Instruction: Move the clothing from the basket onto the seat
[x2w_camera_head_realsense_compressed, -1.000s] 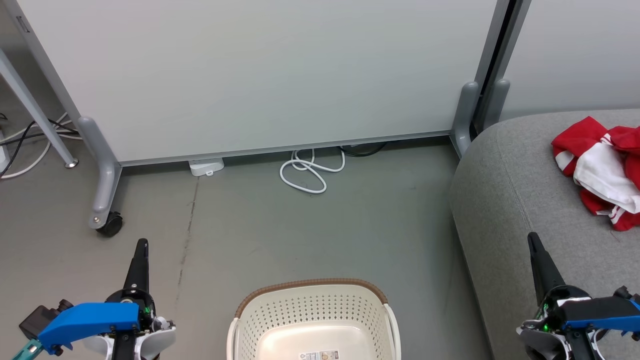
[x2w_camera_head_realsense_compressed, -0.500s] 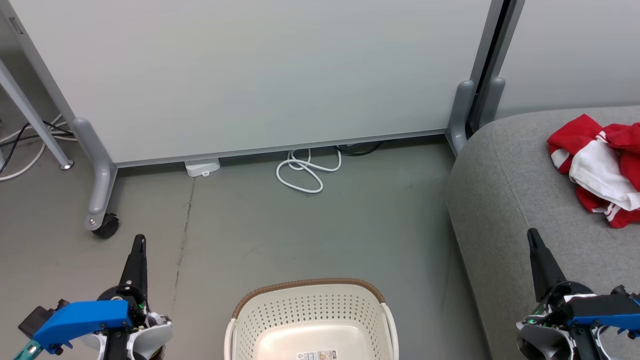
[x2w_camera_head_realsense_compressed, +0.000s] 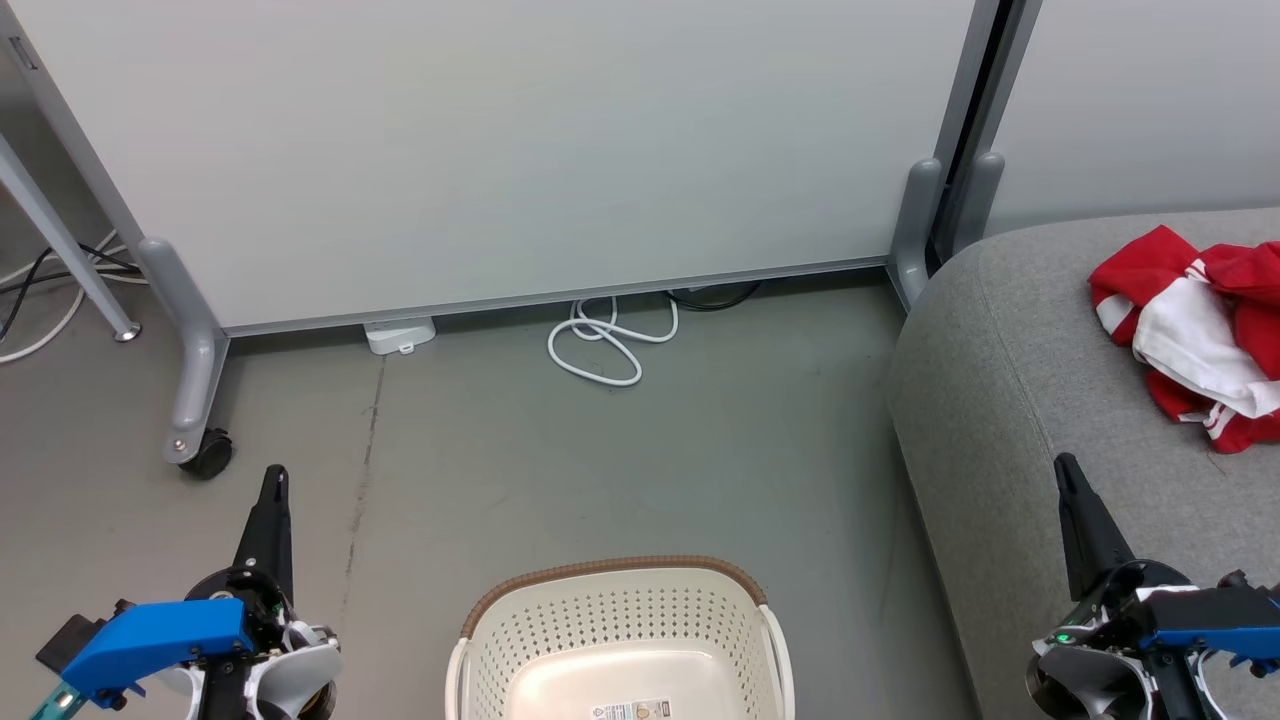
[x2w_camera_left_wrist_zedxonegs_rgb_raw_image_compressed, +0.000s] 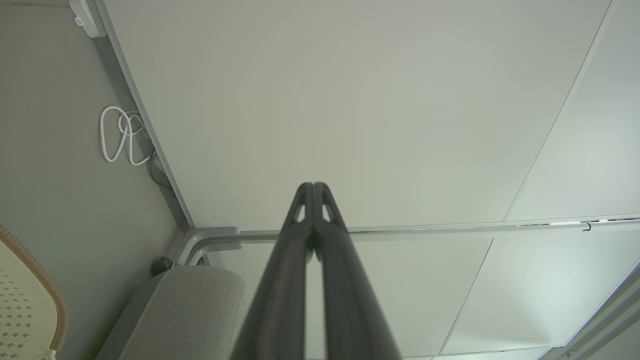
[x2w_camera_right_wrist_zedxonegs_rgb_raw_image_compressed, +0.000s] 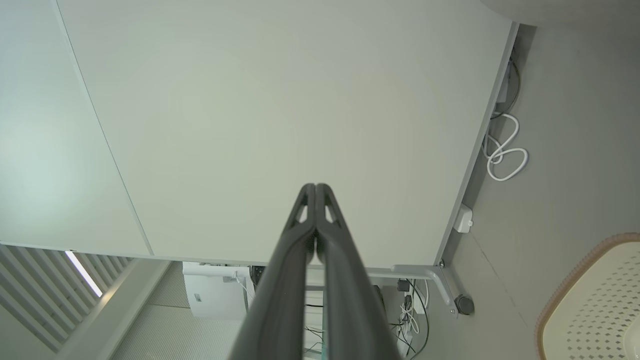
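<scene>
Red clothing (x2w_camera_head_realsense_compressed: 1195, 335) with white trim and lining lies bunched on the light grey seat (x2w_camera_head_realsense_compressed: 1030, 400) at the right of the head view. The cream-white basket (x2w_camera_head_realsense_compressed: 620, 640) with a brown rim stands on the floor at bottom centre, holding only its label sticker (x2w_camera_head_realsense_compressed: 635, 710). My left gripper (x2w_camera_head_realsense_compressed: 272, 480) is shut at the lower left, over the floor and left of the basket. My right gripper (x2w_camera_head_realsense_compressed: 1064, 468) is shut at the lower right, above the seat's front edge and well short of the clothing. Both wrist views show fingers pressed together (x2w_camera_left_wrist_zedxonegs_rgb_raw_image_compressed: 313, 188) (x2w_camera_right_wrist_zedxonegs_rgb_raw_image_compressed: 316, 189) with nothing held.
A pale partition panel (x2w_camera_head_realsense_compressed: 520, 150) on grey legs with a caster (x2w_camera_head_realsense_compressed: 205, 455) stands behind the basket. A white coiled cable (x2w_camera_head_realsense_compressed: 605, 340) and a small white box (x2w_camera_head_realsense_compressed: 398, 335) lie at its foot. More cables (x2w_camera_head_realsense_compressed: 40, 290) trail at far left.
The whole head view has drifted slightly, so the camera moved; the seat and clothing sit a little further left and up. Both grippers stay shut and nothing was taken or released.
</scene>
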